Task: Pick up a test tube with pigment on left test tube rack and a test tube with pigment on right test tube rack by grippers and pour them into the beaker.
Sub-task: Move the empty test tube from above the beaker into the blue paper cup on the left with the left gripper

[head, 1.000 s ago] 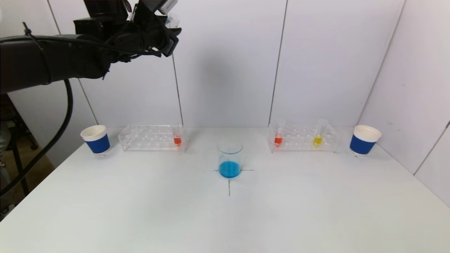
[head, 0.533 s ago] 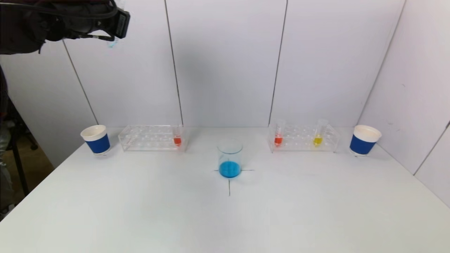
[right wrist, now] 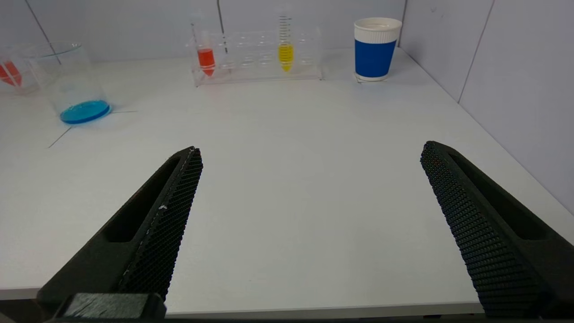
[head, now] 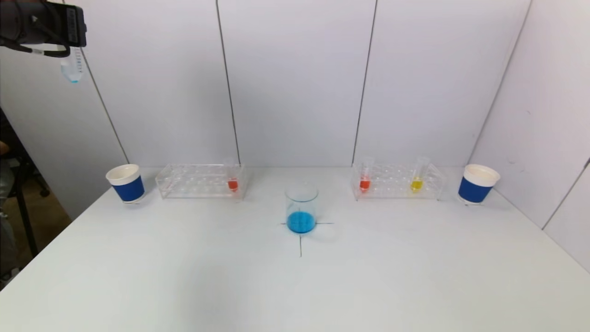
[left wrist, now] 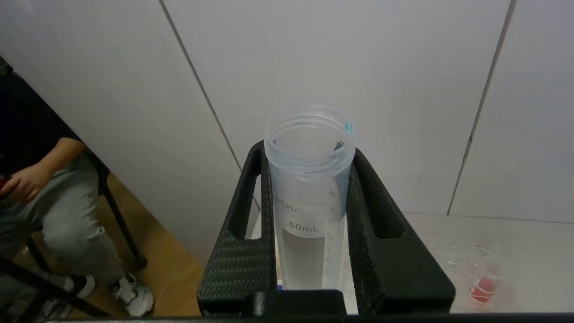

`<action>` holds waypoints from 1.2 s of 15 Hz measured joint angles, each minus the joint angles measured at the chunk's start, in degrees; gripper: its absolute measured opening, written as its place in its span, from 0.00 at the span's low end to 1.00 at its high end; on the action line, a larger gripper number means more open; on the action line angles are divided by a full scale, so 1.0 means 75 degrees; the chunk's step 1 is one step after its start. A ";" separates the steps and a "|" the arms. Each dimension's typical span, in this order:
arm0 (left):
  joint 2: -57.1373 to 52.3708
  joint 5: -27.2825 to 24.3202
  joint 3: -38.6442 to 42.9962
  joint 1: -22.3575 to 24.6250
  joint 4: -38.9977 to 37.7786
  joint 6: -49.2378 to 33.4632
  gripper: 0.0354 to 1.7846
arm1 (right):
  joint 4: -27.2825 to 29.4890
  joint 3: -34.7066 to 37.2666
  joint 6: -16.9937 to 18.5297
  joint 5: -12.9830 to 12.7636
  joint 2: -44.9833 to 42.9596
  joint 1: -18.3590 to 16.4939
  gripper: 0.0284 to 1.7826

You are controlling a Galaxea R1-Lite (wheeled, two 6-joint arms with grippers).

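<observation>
High at the far left of the head view, my left gripper [head: 69, 34] is shut on a clear 50 mL test tube [head: 73, 69]. The tube hangs tip down with only a trace of blue at its tip. In the left wrist view the tube [left wrist: 309, 179] stands between the black fingers [left wrist: 244, 211], mouth up, with a blue drop on its rim. The beaker [head: 301, 208] holds blue liquid at the table's cross mark. The left rack [head: 184, 182] holds a red tube [head: 233, 180]. The right rack [head: 392, 184] holds a red tube [head: 365, 179] and a yellow tube [head: 417, 180]. My right gripper [right wrist: 311, 152] hovers open over the near table edge, holding nothing.
A blue-banded paper cup [head: 125, 182] stands left of the left rack, and another cup [head: 478, 183] right of the right rack. White wall panels close off the back and the right side. A seated person [left wrist: 40, 206] is beyond the table's left edge.
My left arm has swung leftward along the top of the head view, carrying the tube away from above the table's middle. The tube now hangs tip down. The right gripper is unchanged.
</observation>
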 joint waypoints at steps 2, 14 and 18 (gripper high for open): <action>-0.0239 0.0021 0.0468 0.0239 -0.0003 -0.0184 0.25 | 0.0000 0.0000 0.0003 0.0000 0.0000 0.0000 0.99; -0.0089 0.0008 0.3547 0.1315 -0.3467 -0.0834 0.25 | 0.0000 0.0000 0.0003 0.0002 0.0000 0.0000 0.99; 0.0444 -0.0059 0.4065 0.1539 -0.4346 -0.0965 0.25 | 0.0000 0.0000 0.0003 0.0000 0.0000 0.0000 0.99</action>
